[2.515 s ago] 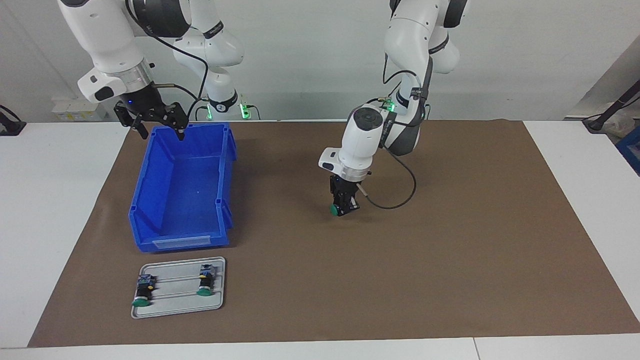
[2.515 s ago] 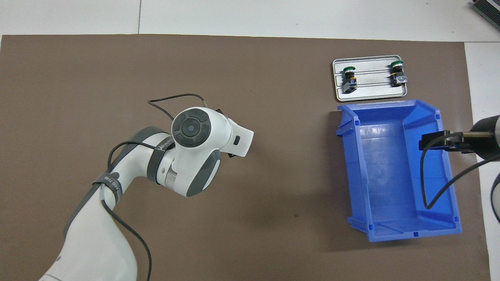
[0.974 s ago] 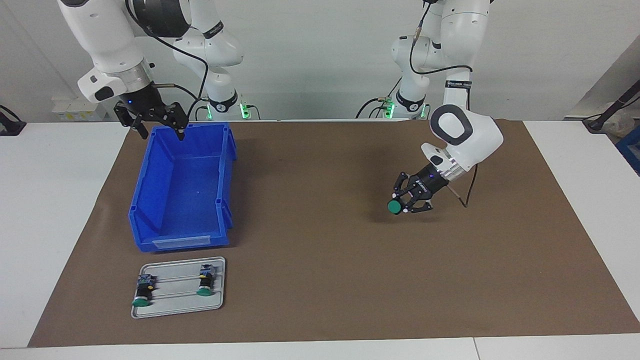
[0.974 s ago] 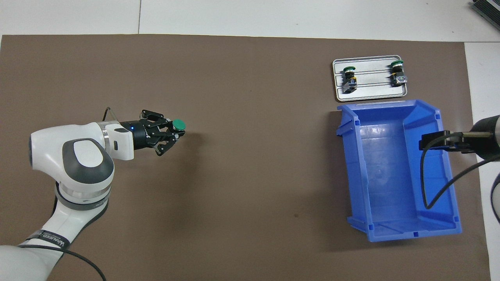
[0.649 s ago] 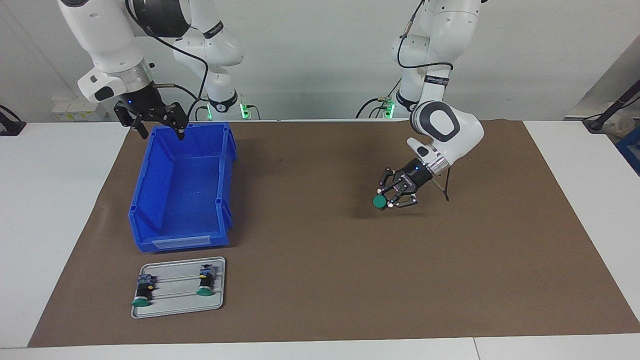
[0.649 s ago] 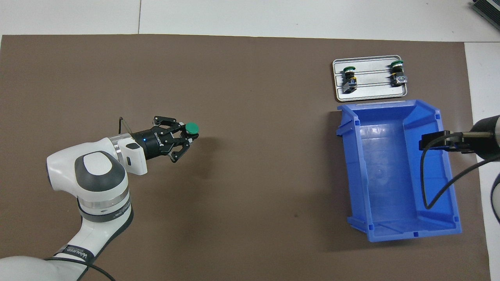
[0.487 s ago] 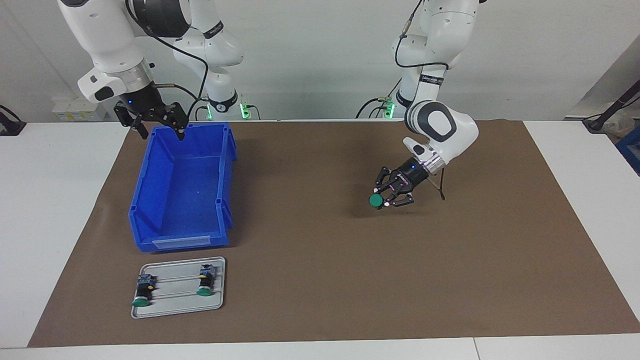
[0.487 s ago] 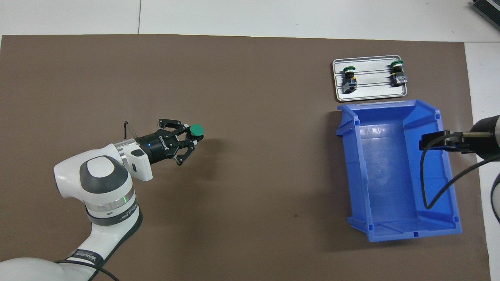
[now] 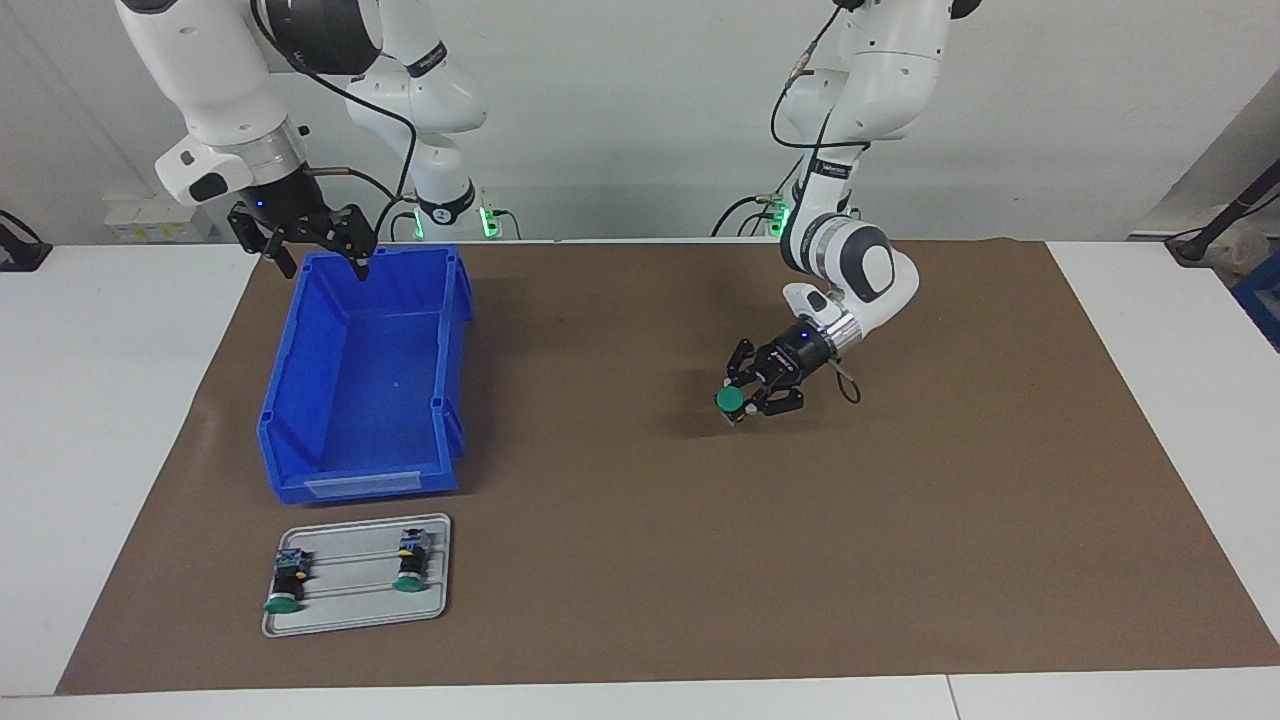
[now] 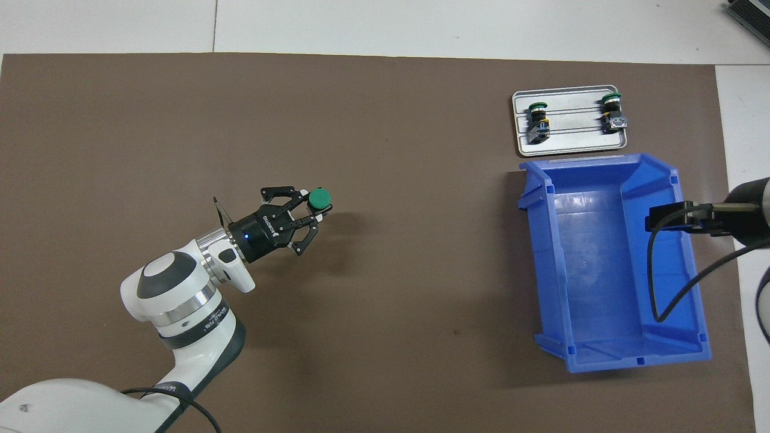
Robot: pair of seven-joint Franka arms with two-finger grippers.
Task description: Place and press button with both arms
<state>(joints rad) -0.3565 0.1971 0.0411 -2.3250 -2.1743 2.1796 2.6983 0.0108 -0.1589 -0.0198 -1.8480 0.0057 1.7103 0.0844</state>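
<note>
Our left gripper point(image 9: 738, 403) hangs low over the middle of the mat, forearm slanting down from a bent elbow, fingers clamped on the button point(image 9: 728, 399). Our right gripper point(image 9: 318, 248) waits raised over the bin's tray-side half, fingers spread wide.

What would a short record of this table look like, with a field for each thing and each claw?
left claw: over the bare brown mat, shut on the button
button: green cap, gripped in the left claw, above the mat
right claw: open, waiting over the blue bin's half nearer the tray
blue bin: nothing in it, toward the right arm's end of the table
metal tray: beside the bin, farther from the robots
spare buttons: two, lying on the tray
</note>
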